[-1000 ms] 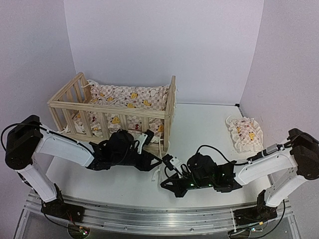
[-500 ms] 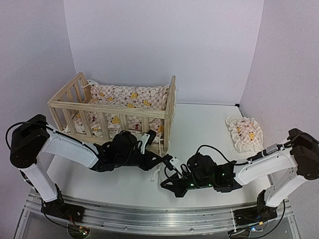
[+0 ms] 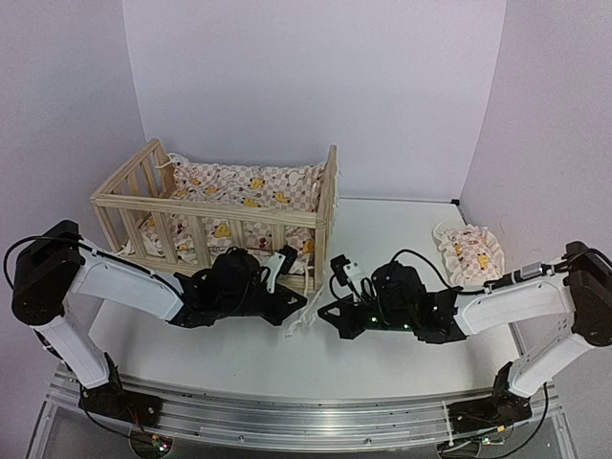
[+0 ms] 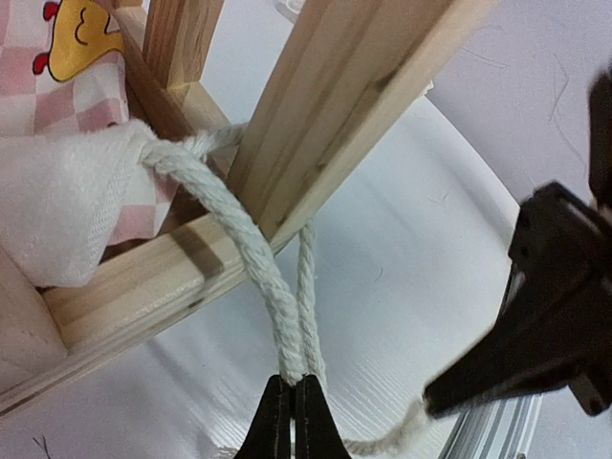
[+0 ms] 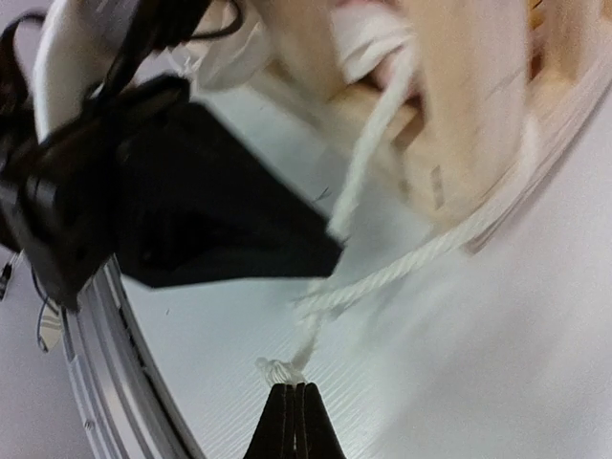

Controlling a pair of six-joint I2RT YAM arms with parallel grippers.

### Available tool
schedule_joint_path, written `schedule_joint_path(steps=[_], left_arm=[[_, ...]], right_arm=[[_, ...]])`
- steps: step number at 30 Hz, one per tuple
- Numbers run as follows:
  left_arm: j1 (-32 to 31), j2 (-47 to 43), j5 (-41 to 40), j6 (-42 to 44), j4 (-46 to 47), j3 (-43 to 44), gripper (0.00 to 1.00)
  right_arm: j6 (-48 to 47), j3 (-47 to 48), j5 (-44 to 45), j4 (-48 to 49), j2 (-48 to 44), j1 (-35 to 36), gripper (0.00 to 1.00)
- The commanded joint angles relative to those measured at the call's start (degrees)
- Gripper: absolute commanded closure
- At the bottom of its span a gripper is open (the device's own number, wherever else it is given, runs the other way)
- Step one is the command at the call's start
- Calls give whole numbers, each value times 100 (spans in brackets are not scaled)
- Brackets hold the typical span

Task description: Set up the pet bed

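Two white twisted cord strands (image 4: 266, 287) run from the light-wood slatted pet bed (image 4: 354, 96), one into the clenched left gripper (image 4: 293, 421) (right gripper (image 5: 295, 421) pinches one).

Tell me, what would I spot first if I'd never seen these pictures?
The big wooden pet bed stands at the back left of the table, with a pink-checked yellow-duck cushion inside. At its near corner post, the left gripper pinches one of two strands of white cord, one on each side of the post. A small matching pillow lies alone at the far right.
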Motion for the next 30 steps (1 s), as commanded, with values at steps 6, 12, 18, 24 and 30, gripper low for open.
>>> schedule_joint_path(steps=[6, 12, 18, 24, 30], left_arm=[[136, -534, -323, 498, -320, 11, 100], [136, -708, -339, 667, -395, -39, 100], [134, -907, -42, 781, -525, -89, 100], [136, -791, 135, 756, -316, -203, 100], [134, -820, 186, 1196, -336, -227, 94]], right_arm=[[-286, 1100, 745, 201, 556, -295, 100], [-228, 1361, 832, 242, 931, -305, 100], [-133, 1500, 947, 256, 1266, -311, 100], [-137, 1581, 8, 851, 1545, -306, 100], [23, 1587, -421, 1096, 1791, -308, 100]])
